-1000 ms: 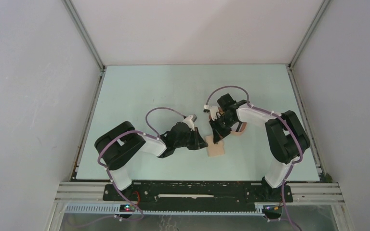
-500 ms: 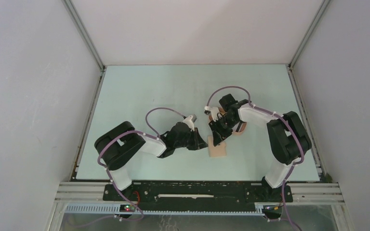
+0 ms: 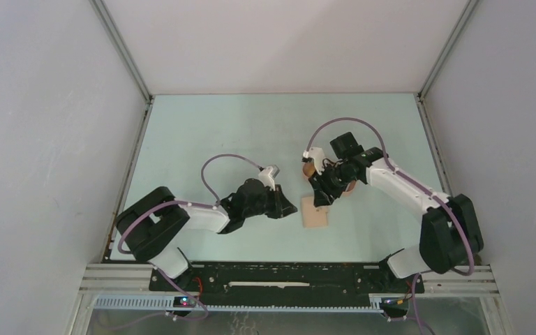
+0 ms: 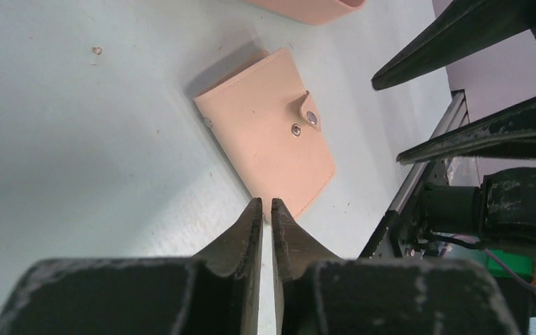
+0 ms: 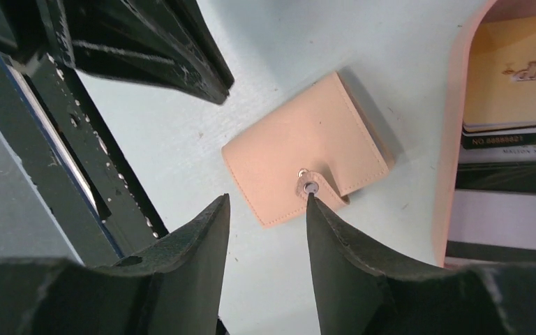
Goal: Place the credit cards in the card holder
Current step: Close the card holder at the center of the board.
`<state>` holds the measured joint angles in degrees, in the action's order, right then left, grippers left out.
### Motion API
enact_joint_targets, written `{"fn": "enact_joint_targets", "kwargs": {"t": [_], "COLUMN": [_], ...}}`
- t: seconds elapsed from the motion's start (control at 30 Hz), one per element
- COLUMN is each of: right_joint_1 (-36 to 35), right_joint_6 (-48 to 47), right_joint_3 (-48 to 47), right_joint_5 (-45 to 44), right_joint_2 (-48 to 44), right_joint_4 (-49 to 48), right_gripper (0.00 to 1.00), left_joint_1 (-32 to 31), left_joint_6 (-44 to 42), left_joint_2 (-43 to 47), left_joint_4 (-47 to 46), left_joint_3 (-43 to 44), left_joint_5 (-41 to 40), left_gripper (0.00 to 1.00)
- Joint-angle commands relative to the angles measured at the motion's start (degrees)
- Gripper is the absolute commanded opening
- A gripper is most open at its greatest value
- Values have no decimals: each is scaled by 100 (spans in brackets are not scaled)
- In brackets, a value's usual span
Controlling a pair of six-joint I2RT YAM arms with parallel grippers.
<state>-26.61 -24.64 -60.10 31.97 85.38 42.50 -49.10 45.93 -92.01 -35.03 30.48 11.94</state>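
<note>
1. In the top view, you find the card holder (image 3: 314, 211) lying closed and flat on the table (image 3: 216, 139), just right of centre and low in the frame.
2. Your left gripper (image 3: 292, 207) sits at the holder's left edge. In the left wrist view its fingers (image 4: 248, 223) are pressed almost together, with only a thin slit between them and nothing in it.
3. In that view the gripper tips (image 4: 264, 204) end at the holder's (image 4: 269, 150) lower edge; you cannot tell whether they touch it.
4. Your right gripper (image 3: 319, 199) hangs over the holder's upper end. In the right wrist view its fingers stand apart around an empty gap (image 5: 269, 199).
5. There the holder (image 5: 307, 157) fills mid-frame, with its snap tab (image 5: 317, 187) just at the right fingertip (image 5: 314, 209); contact is unclear.
6. The cards (image 5: 520, 77) lie stacked in the peach tray (image 5: 453, 139) at the right edge of that frame: a yellow one on top, with dark and white edges below.
</note>
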Motion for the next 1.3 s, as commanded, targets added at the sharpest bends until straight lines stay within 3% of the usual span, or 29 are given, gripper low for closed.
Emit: {"fn": "enact_joint_targets", "kwargs": {"t": [0.0, 0.27, 0.47, 0.97, 1.27], "right_joint_1": [-32, -814, -1126, -1499, -1514], "right_joint_6": [-256, 59, 83, 179, 226], "right_joint_3": [219, 430, 429, 421, 396], "right_joint_5": [-456, -1957, -2412, -2829, -2923], "right_joint_2": [-560, -444, -215, 233, 325], "right_joint_4": [-207, -394, -413, -498, -508], "right_gripper": [52, 45, 45, 44, 26], "left_joint_1": [31, 23, 14, 15, 14], "left_joint_6": [-607, -1563, -1875, -1632, -1622], "left_joint_2": [658, 2198, 3077, 2720, 2736], "left_joint_4": [-110, 70, -35, -1016, -1101], "left_joint_3": [-339, -1076, -1726, -2123, -2175], "left_joint_5": [-281, -1349, -1996, -1904, -1831], "left_gripper": [15, 30, 36, 37, 37]}}
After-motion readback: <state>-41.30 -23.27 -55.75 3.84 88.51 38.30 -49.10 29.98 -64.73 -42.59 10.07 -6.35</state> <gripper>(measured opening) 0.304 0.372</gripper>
